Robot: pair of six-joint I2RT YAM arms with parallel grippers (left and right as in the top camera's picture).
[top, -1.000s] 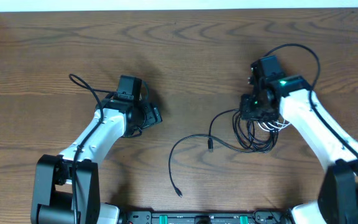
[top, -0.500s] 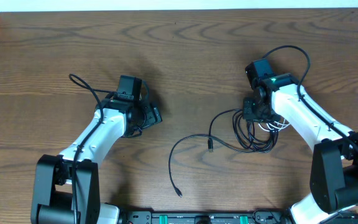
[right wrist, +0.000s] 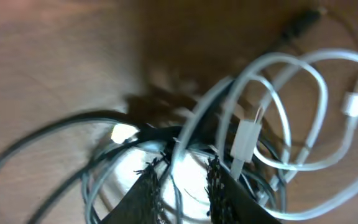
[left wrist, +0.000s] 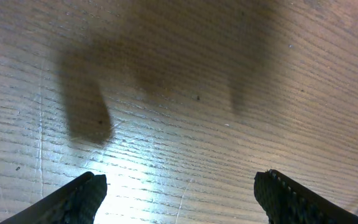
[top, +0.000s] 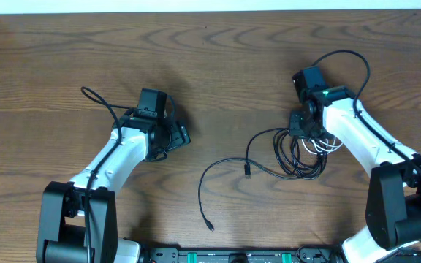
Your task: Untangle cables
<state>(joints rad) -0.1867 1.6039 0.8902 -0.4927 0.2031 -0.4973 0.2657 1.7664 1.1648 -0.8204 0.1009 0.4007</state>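
My left gripper point(left wrist: 179, 202) stands wide apart over the grainy brown wooden table point(left wrist: 185, 93), its ribbed black fingertips point(left wrist: 82, 196) holding nothing. My right gripper point(right wrist: 182, 186) has its serrated black fingers point(right wrist: 148, 193) drawn close together, down in the tangle of thin, glossy black cables point(top: 294, 157) on the table's right side. I cannot tell whether they pinch a strand. A smooth whitish cable point(right wrist: 291, 115) loops through the bundle, and one black cord point(top: 200, 191) curves loose toward the table's middle.

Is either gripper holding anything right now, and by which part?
Left gripper: open, nothing held. Right gripper: fingertips sit in the cable bundle with strands between them, but a firm hold cannot be told.
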